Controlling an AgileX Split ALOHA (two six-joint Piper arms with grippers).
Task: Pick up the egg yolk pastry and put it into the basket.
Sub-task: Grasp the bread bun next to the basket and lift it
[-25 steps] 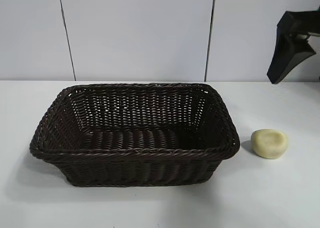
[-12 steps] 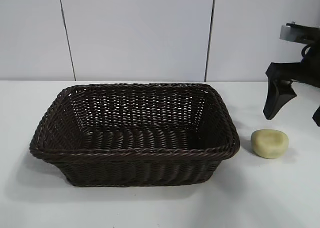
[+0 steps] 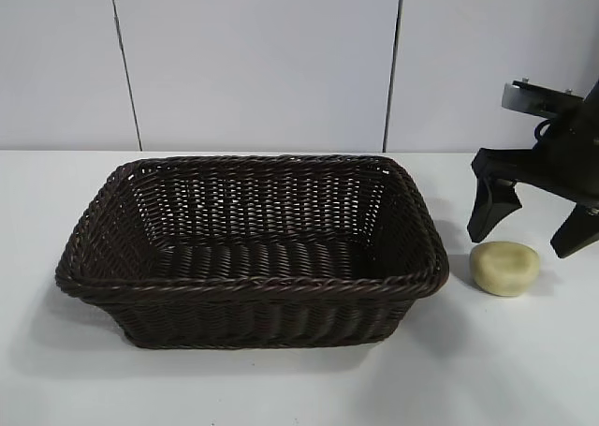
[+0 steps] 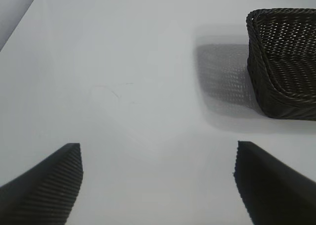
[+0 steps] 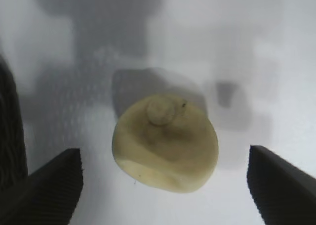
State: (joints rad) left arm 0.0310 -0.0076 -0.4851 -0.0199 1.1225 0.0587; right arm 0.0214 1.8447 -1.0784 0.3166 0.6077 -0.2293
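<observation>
The egg yolk pastry [image 3: 504, 268] is a small pale yellow bun lying on the white table just right of the basket [image 3: 251, 286], a large dark brown wicker basket at the table's middle. My right gripper [image 3: 532, 236] hangs open just above and behind the pastry, one finger to each side, not touching it. In the right wrist view the pastry [image 5: 165, 146] lies between and ahead of the open fingers [image 5: 49, 190]. The left gripper [image 4: 158, 158] is open over bare table, out of the exterior view; the basket's corner [image 4: 284, 62] shows ahead of it.
The white table [image 3: 505, 370] carries only the basket and the pastry. A pale panelled wall [image 3: 262, 61] stands behind it. The basket's right rim is close to the pastry.
The right gripper has come down from the upper right to just above the pastry, fingers spread either side. The pastry and basket have not moved.
</observation>
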